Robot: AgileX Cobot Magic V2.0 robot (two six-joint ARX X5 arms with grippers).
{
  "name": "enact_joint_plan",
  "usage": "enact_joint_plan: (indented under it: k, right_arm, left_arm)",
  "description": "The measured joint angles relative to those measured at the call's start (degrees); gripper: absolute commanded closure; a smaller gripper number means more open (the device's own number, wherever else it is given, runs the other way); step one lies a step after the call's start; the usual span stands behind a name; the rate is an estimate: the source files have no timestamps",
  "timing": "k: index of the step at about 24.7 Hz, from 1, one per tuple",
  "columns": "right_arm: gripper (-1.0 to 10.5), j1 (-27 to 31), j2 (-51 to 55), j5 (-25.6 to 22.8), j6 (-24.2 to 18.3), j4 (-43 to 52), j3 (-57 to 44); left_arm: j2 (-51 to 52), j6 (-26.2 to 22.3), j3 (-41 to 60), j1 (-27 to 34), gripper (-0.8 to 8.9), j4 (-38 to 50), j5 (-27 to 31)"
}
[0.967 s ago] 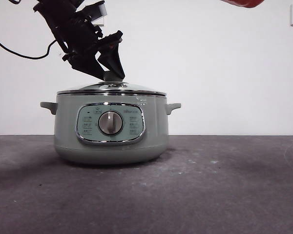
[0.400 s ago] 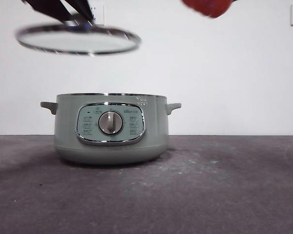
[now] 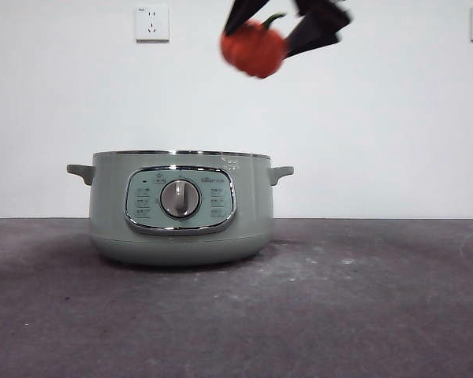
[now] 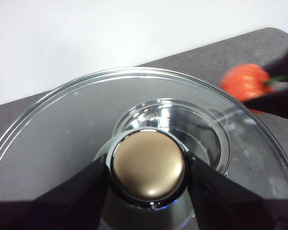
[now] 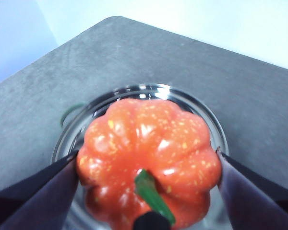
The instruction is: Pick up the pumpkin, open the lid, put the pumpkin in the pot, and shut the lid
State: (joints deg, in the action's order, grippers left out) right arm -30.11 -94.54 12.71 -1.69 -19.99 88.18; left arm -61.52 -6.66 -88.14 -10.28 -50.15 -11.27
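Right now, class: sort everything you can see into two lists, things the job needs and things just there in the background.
Needed for the job:
- pumpkin, held by the right gripper above the pot
- pot, open on the table
- lid, held by its knob in the left gripper

Just background:
- wall socket
- table
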Motion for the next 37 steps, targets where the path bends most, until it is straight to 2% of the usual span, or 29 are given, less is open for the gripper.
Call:
enact_joint_plan:
  k: [9,17,20,27,28,29,30,31,37]
  right_arm:
    - [9.6,-3.0,-20.3,0.2,-0.9,-0.1,15.9]
    - [9.6,-6.0,-27.9,-2.6,-4.9,0.5,16.9]
    - [9.6,-6.3,-29.7,-5.0,-5.7,0.6,16.9]
    - [9.5,-6.2,-32.5,-6.6,-6.5,-0.7,17.2]
    - [8.7,-6.2,-32.5,-6.9,-6.5,-0.7,17.2]
    - [6.8,-6.2,-32.5,-6.9,-6.5,-0.6,17.2]
    - [4.2,-6.3,-32.5,-6.9,-6.5,-0.6,17.2]
    - [2.6,-6.3,-32.5,-6.9,-6.4,-0.6,17.2]
    - [2.5,-6.3,-32.4,-7.1,-5.6,-0.8,17.4]
  left_arm:
    - [6.1,0.1,0.0,0.0,8.22,-3.5,0.6]
    - [5.9,0.1,0.1,0.0,8.22,-5.8,0.7]
    - [5.9,0.1,0.1,0.0,8.22,-5.8,0.7]
    - [5.9,0.1,0.1,0.0,8.22,-6.0,0.6]
    - [5.9,0.1,0.1,0.0,8.22,-6.0,0.6]
    - [5.9,0.0,0.1,0.0,8.22,-6.0,0.6]
    - [5.9,0.0,0.1,0.0,8.22,-6.0,0.6]
    - [5.9,0.0,0.1,0.0,8.22,-6.0,0.6]
    - [5.9,0.0,0.1,0.0,8.22,-6.0,0.6]
